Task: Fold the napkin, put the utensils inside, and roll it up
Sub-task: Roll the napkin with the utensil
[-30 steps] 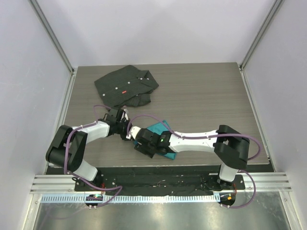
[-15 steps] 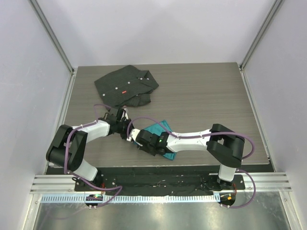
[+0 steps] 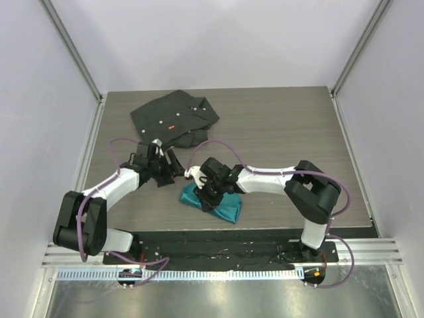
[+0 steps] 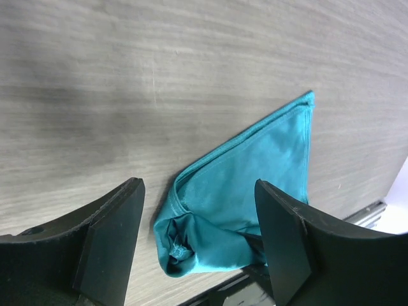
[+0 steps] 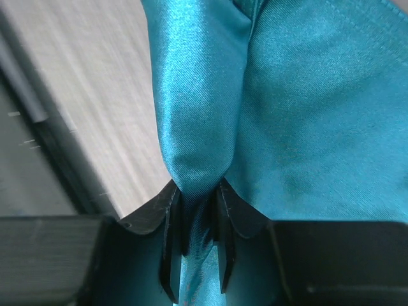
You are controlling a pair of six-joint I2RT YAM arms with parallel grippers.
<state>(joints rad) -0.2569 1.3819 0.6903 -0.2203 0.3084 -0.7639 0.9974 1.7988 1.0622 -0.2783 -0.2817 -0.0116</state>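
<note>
The teal napkin [image 3: 222, 207] lies bunched in a rough triangle near the table's front edge. My right gripper [image 3: 211, 192] sits on its left part, shut on a raised fold of the napkin [image 5: 306, 95]; in the right wrist view the cloth is pinched between the right gripper [image 5: 197, 213] jaws. My left gripper [image 3: 175, 171] hovers just left of the cloth, open and holding nothing. Under the left gripper [image 4: 197, 239] the napkin [image 4: 255, 185] shows with its rolled, crumpled end nearest. The utensils are hidden or out of view.
A black buttoned shirt [image 3: 173, 119] with a small red tag lies crumpled at the back left of the table [image 3: 285, 132]. The black front rail [image 3: 218, 238] runs just below the napkin. Frame walls stand on both sides.
My left gripper has opened and drawn back to the left, off the napkin. My right gripper has closed on a fold of it and moved down a little.
</note>
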